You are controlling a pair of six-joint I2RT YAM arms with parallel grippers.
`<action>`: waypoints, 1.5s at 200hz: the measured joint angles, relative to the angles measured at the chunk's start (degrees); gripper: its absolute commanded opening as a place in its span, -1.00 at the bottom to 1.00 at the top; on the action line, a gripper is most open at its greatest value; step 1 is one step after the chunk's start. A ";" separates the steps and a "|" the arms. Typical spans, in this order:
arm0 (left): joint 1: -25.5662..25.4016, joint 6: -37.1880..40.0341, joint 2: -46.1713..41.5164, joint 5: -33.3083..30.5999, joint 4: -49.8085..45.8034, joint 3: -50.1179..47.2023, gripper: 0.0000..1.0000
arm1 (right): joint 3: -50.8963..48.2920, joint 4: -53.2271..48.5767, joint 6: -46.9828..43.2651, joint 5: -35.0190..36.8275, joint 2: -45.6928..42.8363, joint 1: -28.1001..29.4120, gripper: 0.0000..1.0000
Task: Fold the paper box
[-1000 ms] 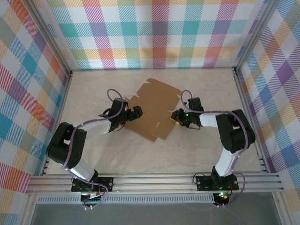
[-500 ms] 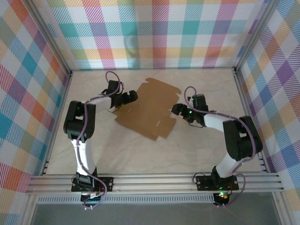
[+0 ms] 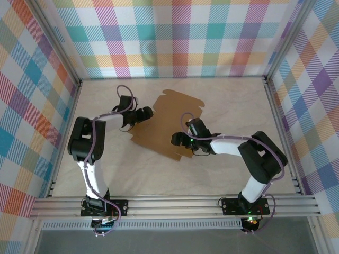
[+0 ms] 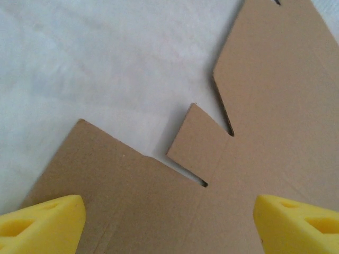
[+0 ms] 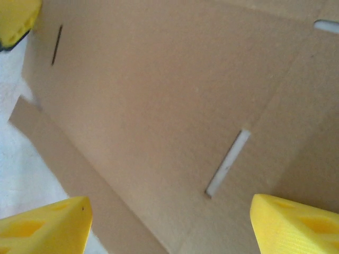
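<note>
- Left fingers (image 4: pixel 45 225): spread wide, empty, poised over the left flaps of the paper box (image 3: pixel 168 120).
- Paper box: unfolded sheet, flat on desk (image 3: pixel 106 169), between both arms.
- Right fingers (image 5: pixel 296 225): spread wide, empty, over its near slotted corner.

l arm folded at elbow, reaching fwd; l gripper (image 3: pixel 148 112) points right, fingers wide apart. r arm stretched leftward, r gripper (image 3: pixel 174 140) low, fingers spread wide too.
</note>
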 measured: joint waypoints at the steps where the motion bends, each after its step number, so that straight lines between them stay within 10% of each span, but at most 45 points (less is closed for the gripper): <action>1: 0.00 -0.04 -0.31 -0.13 0.31 -0.52 0.67 | 0.02 0.00 0.00 -0.04 0.07 -0.07 0.57; 84: -10.58 -10.08 -21.07 -0.42 4.74 -25.38 0.74 | 8.02 -5.22 -5.33 -5.05 5.33 -17.79 0.57; 135: -15.39 -6.60 -31.43 -10.93 -8.48 -25.42 0.88 | 13.68 -9.05 -9.38 -5.29 7.80 -23.87 0.60; 245: -15.39 14.21 14.58 -5.90 -19.50 31.54 0.87 | -15.02 -3.87 2.43 -8.39 -17.66 -16.37 0.49; 300: -15.13 10.67 18.18 -8.74 -22.23 32.87 0.94 | -14.73 0.70 5.38 -7.96 -12.81 -15.15 0.44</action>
